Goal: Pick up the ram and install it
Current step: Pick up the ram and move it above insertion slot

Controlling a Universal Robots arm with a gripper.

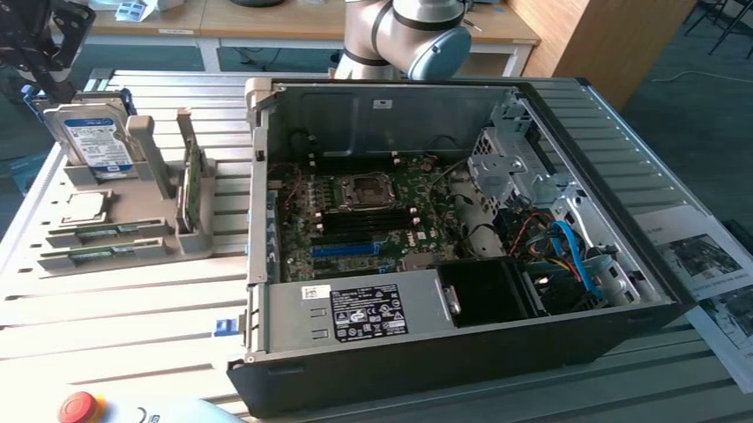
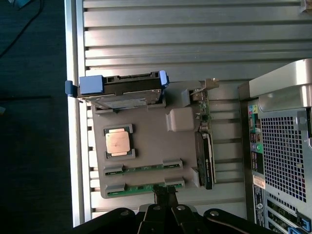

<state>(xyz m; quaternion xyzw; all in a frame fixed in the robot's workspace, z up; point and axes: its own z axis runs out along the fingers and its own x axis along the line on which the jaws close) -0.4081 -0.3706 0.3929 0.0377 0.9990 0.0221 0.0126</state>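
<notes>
The ram [image 2: 141, 187] stands on its long edge in the grey holder [image 2: 151, 141], a second stick [image 2: 144, 168] beside it, processor [image 2: 118, 142] near; my gripper [image 2: 165, 194] hovers pinched shut.

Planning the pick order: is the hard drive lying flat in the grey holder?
No, the hard drive stands upright on its edge in the grey holder, with its label facing outward.

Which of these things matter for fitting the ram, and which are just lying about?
For the job: ram sticks, grey holder, black motherboard slots, pincer.
Lying about: hard drive, processor chip, upright card, papers, red button.
</notes>
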